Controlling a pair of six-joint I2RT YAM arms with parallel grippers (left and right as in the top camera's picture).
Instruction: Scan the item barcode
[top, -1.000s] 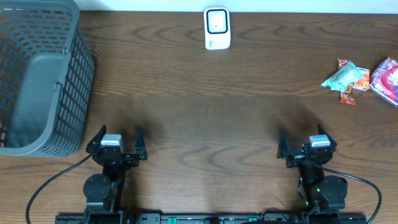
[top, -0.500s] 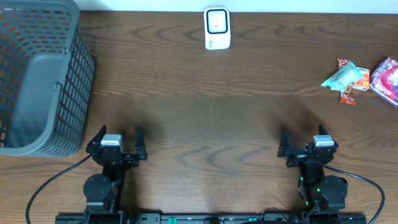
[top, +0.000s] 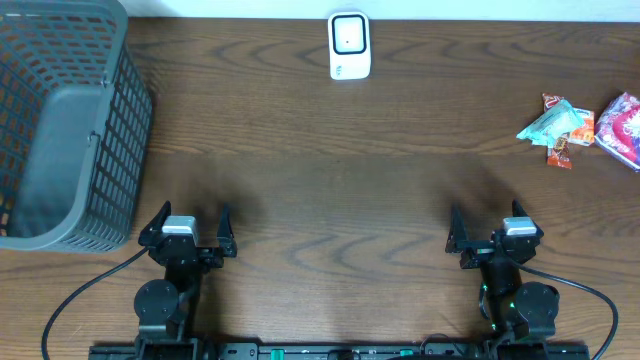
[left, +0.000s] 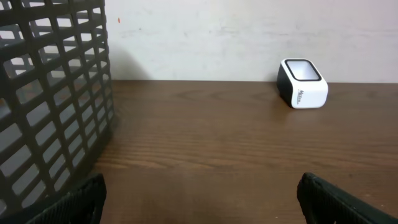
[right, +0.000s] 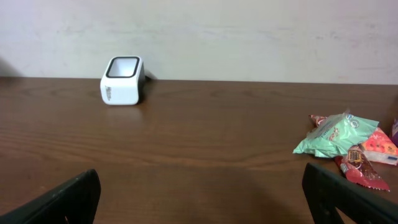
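Well, right gripper spread wide, empty, parked at near edge; left gripper likewise. Snack packets lay far right, well apart from both: likely light, crinkly, slippery; best pinched at sealed edge. Scanner stood at far edge of wood table; basket far left, pale wall behind

Both arms sit folded low at the near edge of the worktop, well apart. The left claw and right claw point toward its far edge, fingers spread wide, holding nothing.
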